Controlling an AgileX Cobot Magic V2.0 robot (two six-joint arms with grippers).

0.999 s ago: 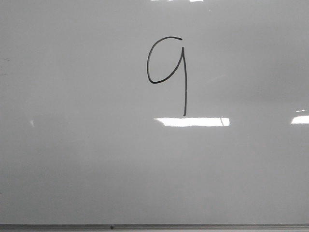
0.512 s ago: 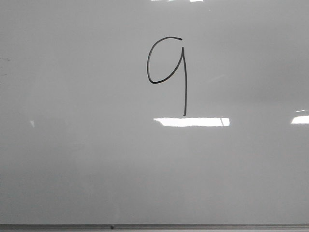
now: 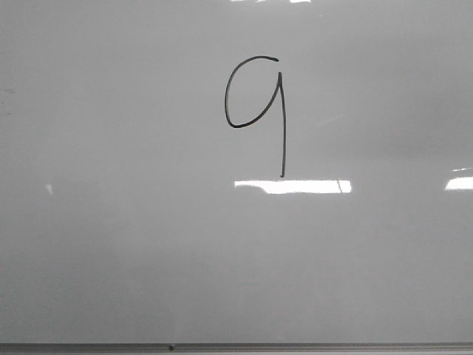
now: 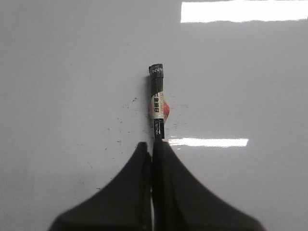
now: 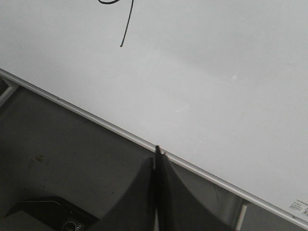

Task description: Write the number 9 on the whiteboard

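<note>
My left gripper (image 4: 153, 144) is closed on nothing, with a marker (image 4: 157, 103) on the surface beyond the fingertips toward the middle of the left wrist frame. I'd say it's lying against the whiteboard (image 4: 62, 72), its lower end behind my fingertips. Its far end looks like a dark cap or tip, but honestly I can't tell which. There are faint dark specks on the surface around it.

My right gripper (image 5: 156, 161) is pressed together on nothing, sitting at the lower middle of its frame over the board's grey frame edge (image 5: 96, 120), probably just parked out of the way.

The number 9 (image 3: 255, 111) sits in the upper middle of the front frame, loop left open at the top, tail running straight down to just above a bright light reflection (image 3: 293, 186). Looks done to me. The right wrist view only catches the tail; the loop's cut off at the top. Neither arm shows in the front view.
</note>
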